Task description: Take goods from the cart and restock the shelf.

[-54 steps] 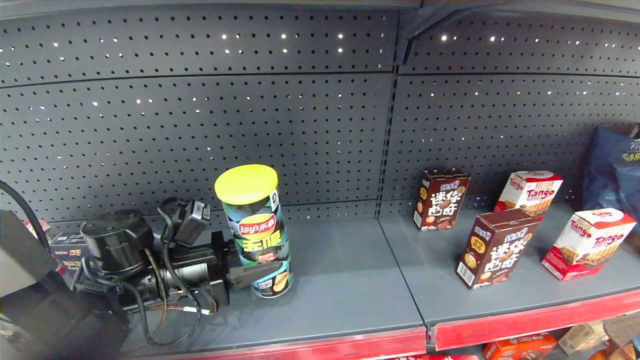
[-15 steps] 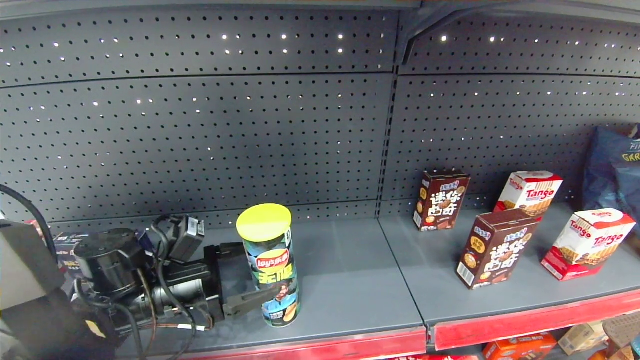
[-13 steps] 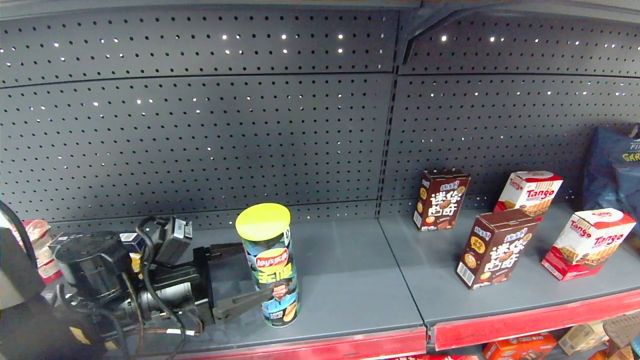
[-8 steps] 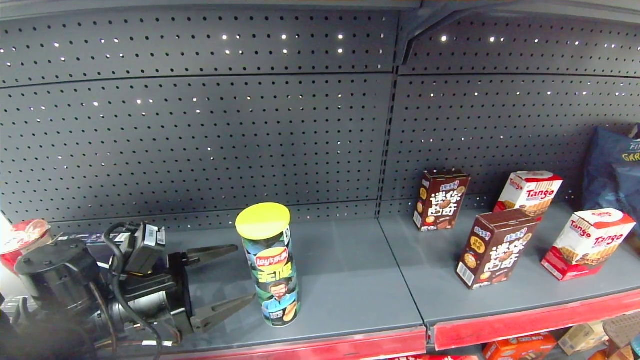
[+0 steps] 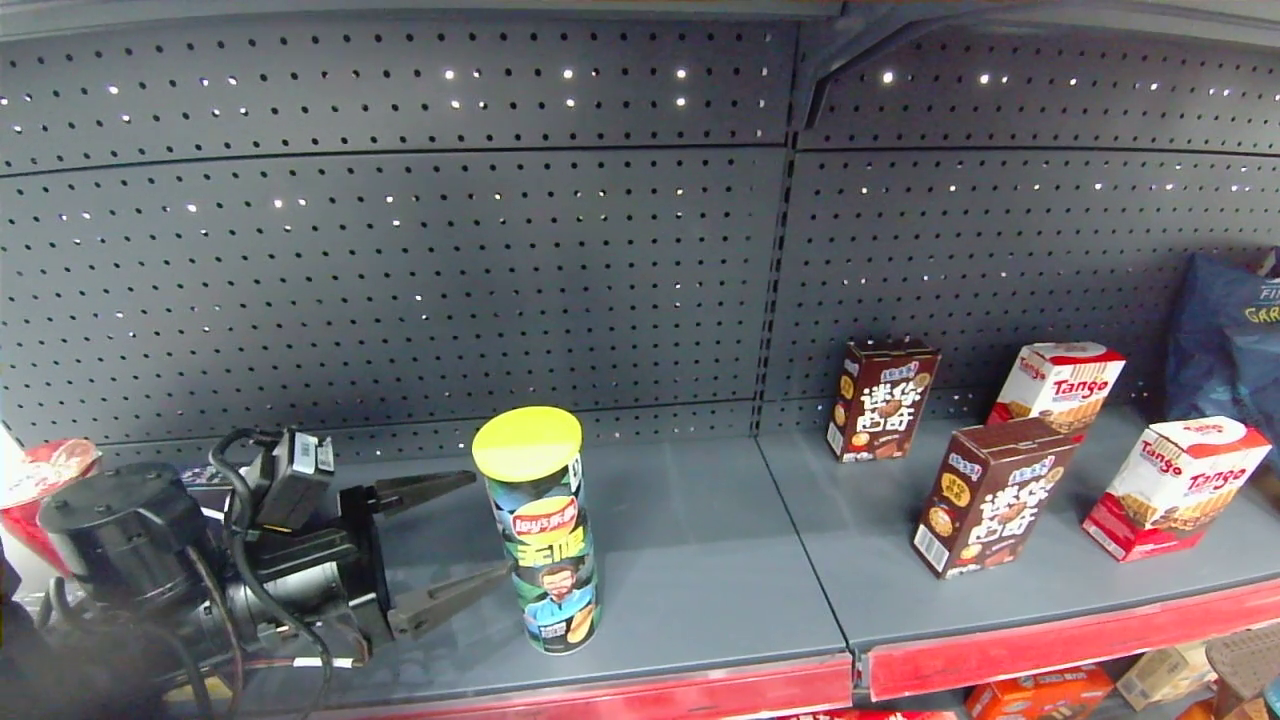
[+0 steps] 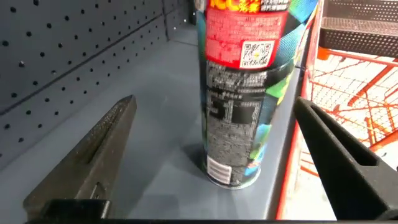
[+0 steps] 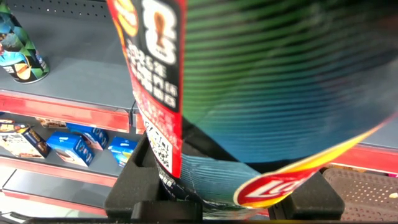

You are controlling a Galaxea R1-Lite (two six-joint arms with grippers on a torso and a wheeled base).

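Placing step as good as done, judging by the layout. Next, nudging the tube a little toward the back of the shelf with the left gripper.

At the far left, one red crinkly packet (image 5: 40, 470). Then the black left gripper (image 5: 490, 526), fingers spread wide and touching nothing. Just at its fingertips, one tall cardboard chip tube with a yellow plastic lid (image 5: 545, 540), upright near the front edge of the grey metal shelf (image 5: 700, 540).

Further right: two brown cardboard biscuit boxes (image 5: 882, 400) (image 5: 990, 495), two red-and-white wafer boxes (image 5: 1058, 385) (image 5: 1175, 485), one dark blue bag (image 5: 1230, 340) at the edge.

Right gripper (image 7: 217, 193) clamped on a second chip package (image 7: 267, 81), striped green and blue — probably next for the bare stretch beside the tube.
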